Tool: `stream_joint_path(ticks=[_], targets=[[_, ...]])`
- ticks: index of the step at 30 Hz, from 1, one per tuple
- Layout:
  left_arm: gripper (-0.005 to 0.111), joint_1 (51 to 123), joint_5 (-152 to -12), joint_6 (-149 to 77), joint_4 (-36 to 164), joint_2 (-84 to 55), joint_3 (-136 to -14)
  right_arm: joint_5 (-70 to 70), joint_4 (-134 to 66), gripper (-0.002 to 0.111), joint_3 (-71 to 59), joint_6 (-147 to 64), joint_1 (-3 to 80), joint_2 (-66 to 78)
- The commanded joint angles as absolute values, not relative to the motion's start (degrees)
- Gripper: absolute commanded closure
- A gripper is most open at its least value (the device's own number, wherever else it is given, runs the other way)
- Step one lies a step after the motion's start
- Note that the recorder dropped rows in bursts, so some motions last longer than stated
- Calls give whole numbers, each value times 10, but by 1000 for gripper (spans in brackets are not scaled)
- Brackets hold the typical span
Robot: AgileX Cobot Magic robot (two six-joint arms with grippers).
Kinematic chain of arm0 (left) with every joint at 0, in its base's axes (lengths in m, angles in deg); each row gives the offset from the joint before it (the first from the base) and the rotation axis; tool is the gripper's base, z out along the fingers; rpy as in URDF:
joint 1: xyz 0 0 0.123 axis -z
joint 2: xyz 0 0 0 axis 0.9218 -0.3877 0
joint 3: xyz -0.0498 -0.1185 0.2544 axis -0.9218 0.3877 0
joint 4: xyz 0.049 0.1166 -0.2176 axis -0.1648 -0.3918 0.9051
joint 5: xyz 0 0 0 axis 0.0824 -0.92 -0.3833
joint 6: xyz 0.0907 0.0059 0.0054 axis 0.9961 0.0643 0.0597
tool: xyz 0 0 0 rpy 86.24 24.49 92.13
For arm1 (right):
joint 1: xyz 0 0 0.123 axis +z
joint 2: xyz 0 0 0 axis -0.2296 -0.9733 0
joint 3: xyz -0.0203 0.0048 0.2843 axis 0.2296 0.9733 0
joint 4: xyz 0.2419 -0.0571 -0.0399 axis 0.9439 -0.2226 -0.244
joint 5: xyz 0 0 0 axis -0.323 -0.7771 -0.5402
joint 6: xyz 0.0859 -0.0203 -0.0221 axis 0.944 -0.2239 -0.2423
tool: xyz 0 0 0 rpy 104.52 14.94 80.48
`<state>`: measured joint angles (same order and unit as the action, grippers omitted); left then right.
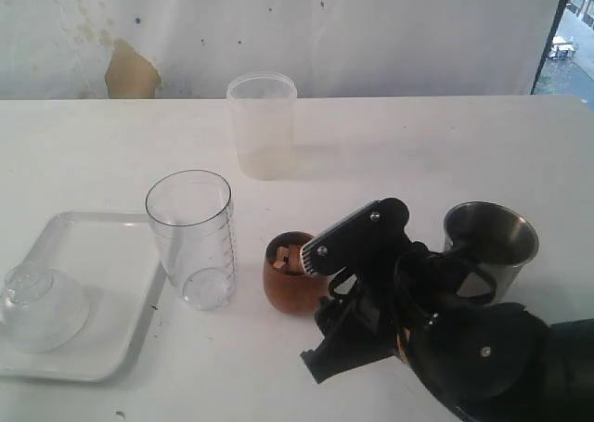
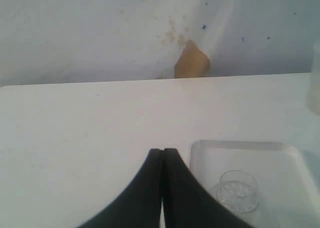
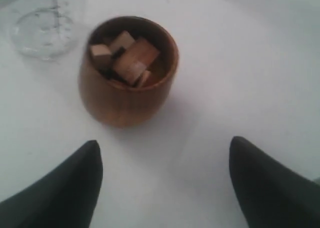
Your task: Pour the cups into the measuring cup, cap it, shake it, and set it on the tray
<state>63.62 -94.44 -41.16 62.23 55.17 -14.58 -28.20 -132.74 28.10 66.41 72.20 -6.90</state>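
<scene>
From the measuring cup (image 1: 190,236), the tray (image 1: 102,255) lies at 9 o'clock — domed lid (image 1: 37,306) on it — wooden cup (image 1: 283,281) at 3, steel cup (image 1: 490,241) beyond, tumbler (image 1: 263,125) at 1.
</scene>
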Motion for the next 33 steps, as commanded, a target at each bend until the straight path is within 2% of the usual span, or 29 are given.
stream_joint_path(ticks=[1,4,7,9,13,19,22,27,30,33], targets=[[107,639,-942,-412,626,554,-144,-351,-1338,45,280,739,720,-113],[107,639,-942,-412,626,554,-144,-323,-1338,51,266,711,720,-119],[107,639,-942,-412,626,554,-144,-310,-1338,47,255,680,720,-118],[107,639,-942,-412,626,554,-144,-314,-1338,36,250,666,720,-117],[107,639,-942,-412,626,554,-144,-299,-1338,2,247,676,720,-117],[107,639,-942,-412,626,554,-144,-231,-1338,3,244,672,720,-117],[107,639,-942,-412,626,554,-144,-242,-1338,4,241,652,720,-117],[107,639,-942,-412,626,554,-144,-304,-1338,13,243,650,720,-117],[107,639,-942,-412,626,554,-144,-288,-1338,19,226,625,720,-114],[107,639,-942,-412,626,554,-144,-262,-1338,19,198,586,720,-98]])
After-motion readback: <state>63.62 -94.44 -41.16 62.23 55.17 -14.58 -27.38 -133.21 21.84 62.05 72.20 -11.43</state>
